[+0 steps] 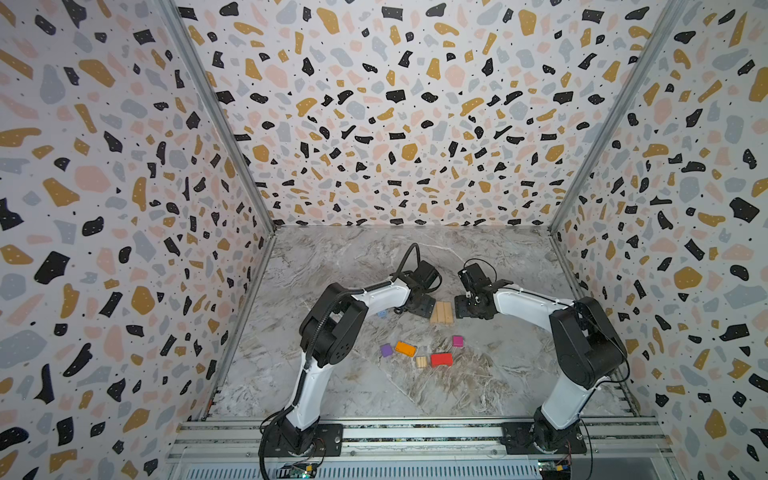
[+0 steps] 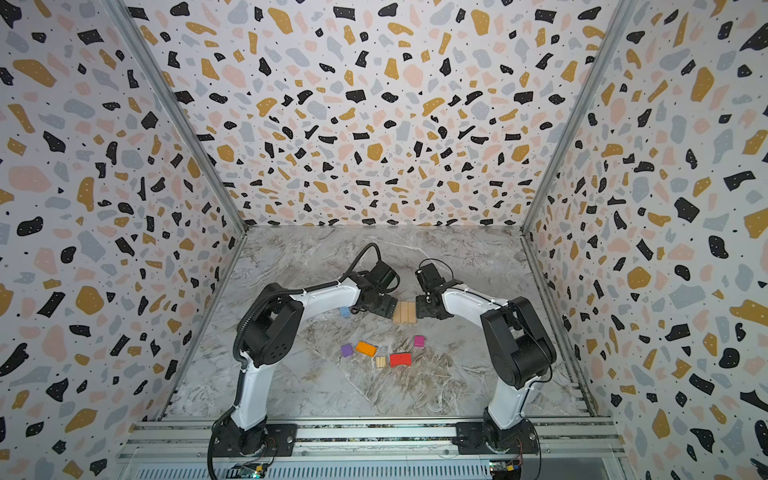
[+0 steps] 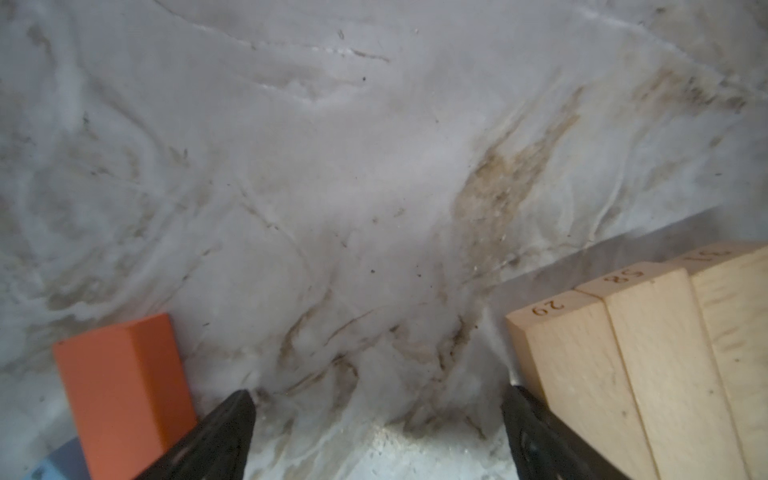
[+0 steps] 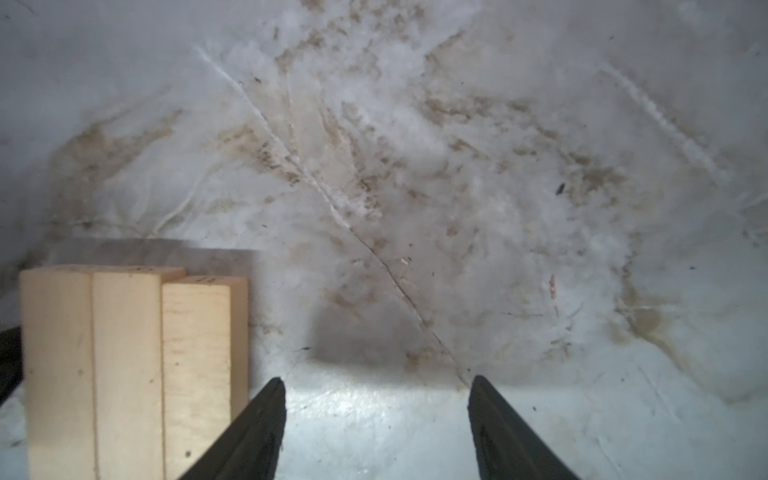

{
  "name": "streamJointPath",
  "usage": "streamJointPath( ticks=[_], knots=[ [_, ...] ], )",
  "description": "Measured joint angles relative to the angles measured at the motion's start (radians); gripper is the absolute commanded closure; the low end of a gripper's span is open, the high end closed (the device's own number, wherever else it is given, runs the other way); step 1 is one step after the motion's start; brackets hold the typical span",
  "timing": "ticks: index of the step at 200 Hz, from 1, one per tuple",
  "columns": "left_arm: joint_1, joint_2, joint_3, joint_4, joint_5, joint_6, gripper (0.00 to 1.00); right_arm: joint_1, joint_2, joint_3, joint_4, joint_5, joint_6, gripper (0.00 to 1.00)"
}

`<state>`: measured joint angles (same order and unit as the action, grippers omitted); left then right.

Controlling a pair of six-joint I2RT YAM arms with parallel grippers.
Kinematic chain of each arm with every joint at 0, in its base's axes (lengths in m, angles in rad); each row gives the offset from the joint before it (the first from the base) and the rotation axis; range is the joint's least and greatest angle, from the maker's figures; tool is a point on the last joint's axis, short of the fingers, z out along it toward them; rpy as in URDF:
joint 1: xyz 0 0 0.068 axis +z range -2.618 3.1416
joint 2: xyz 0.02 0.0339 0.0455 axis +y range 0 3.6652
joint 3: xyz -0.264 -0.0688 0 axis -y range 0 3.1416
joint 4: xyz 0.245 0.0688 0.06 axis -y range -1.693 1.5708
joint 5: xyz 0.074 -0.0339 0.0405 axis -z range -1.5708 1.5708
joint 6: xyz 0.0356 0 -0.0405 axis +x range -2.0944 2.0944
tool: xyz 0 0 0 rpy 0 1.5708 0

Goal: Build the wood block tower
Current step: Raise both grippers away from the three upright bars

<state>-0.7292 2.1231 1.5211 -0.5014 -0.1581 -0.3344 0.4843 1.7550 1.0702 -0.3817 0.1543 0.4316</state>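
Observation:
Three tan planks point(image 1: 441, 312) point(image 2: 404, 312) lie flat side by side on the marble table, with nothing on top of them; no taller tower shows. My left gripper point(image 1: 422, 308) point(image 3: 376, 399) stands open just left of the planks point(image 3: 648, 365), one finger point(image 3: 536, 432) against their side and only bare table between the fingers. My right gripper point(image 1: 462, 307) point(image 4: 377, 384) is open just right of the planks point(image 4: 124, 365), one finger point(image 4: 257, 428) beside them, holding nothing. An orange block point(image 3: 120, 390) and a blue block point(image 1: 382, 313) sit by the left gripper's other side.
Nearer the front lie a purple cube point(image 1: 386, 350), an orange block point(image 1: 405, 348), a small tan block point(image 1: 421, 361), a red block point(image 1: 441, 359) and a magenta block point(image 1: 457, 341). Patterned walls close in three sides; a metal rail point(image 1: 415, 432) runs along the front.

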Motion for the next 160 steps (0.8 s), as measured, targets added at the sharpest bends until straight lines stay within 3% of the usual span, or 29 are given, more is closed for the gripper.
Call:
streamJointPath(
  ticks=[68, 109, 133, 160],
  knots=[
    [0.026, -0.06, -0.019, -0.026, -0.011, -0.001, 0.05, 0.002, -0.036, 0.0, -0.023, 0.01, -0.035, 0.24],
    [0.063, -0.262, -0.098, -0.033, 0.023, 0.009, 0.05, 0.028, -0.161, 0.001, -0.053, 0.016, -0.066, 0.17],
    [0.092, -0.401, -0.171, -0.023, 0.045, 0.019, 0.04, 0.069, -0.215, 0.001, -0.067, 0.003, -0.068, 0.06],
    [0.148, -0.55, -0.299, -0.004, 0.093, 0.028, 0.04, 0.13, -0.236, 0.012, -0.086, -0.038, -0.069, 0.03]
  ],
)
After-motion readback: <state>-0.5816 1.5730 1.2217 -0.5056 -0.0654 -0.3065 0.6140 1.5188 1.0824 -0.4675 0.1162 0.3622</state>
